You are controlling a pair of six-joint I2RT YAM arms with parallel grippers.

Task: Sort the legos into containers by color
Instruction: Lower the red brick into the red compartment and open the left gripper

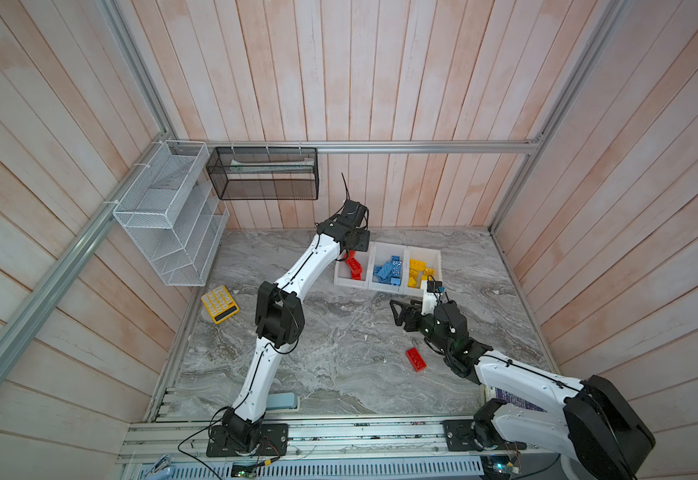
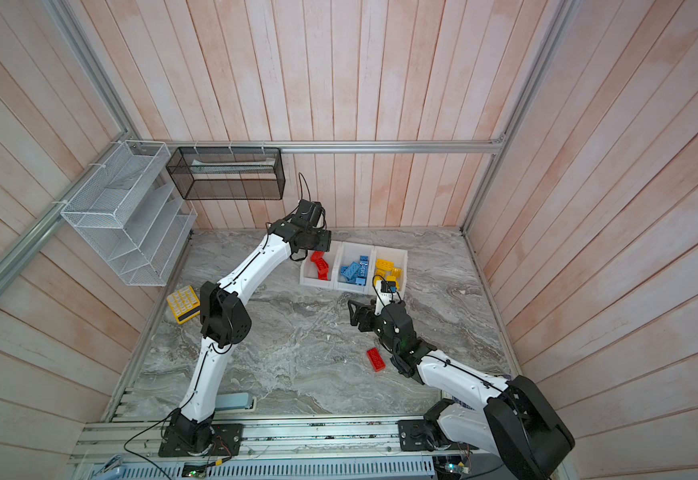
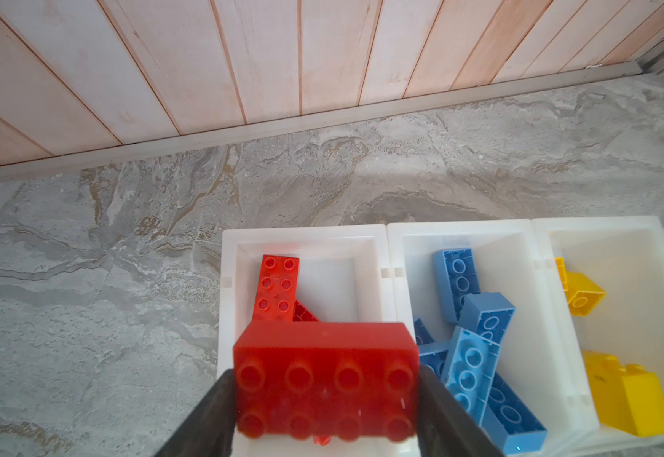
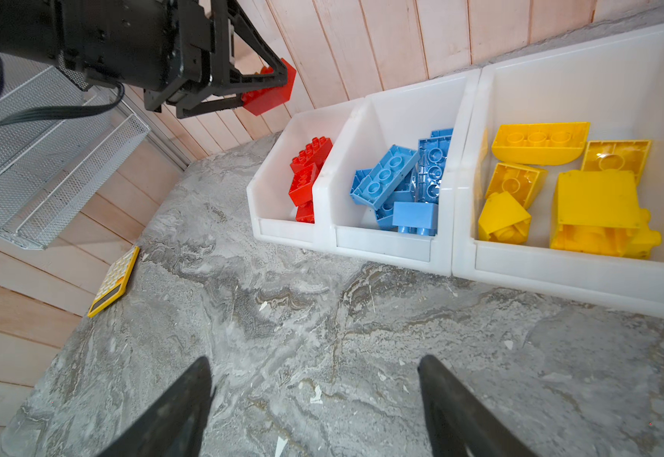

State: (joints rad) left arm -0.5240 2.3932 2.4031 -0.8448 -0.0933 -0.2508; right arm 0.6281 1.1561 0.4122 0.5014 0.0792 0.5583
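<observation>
The left hand [image 3: 326, 378] is grasping a red brick [image 3: 324, 352] by its two short ends, with the studs facing the wrist camera. It is holding the brick in the air over the left bin [image 3: 229, 285], clear of what is lying inside. That bin is holding other red bricks [image 4: 308, 174]. The middle bin [image 4: 382, 245] is holding blue bricks [image 4: 385, 174], and the right bin [image 4: 560, 263] is holding yellow bricks [image 4: 595, 198]. The three bins are sitting joined in a row on the desk [image 1: 339, 386] near the back wall, their low fronts facing the arms.

The right hand [image 4: 314, 383] is released, with its jaws standing wide and nothing between them. It is hanging over bare desk in front of the bins. In both top views a loose brick [image 1: 416, 359] [image 2: 375, 359], also red, is lying flat on the desk with its studs up, just beside the right arm and well apart from the bins. A calculator [image 1: 219, 304] is lying near the desk's left edge.
</observation>
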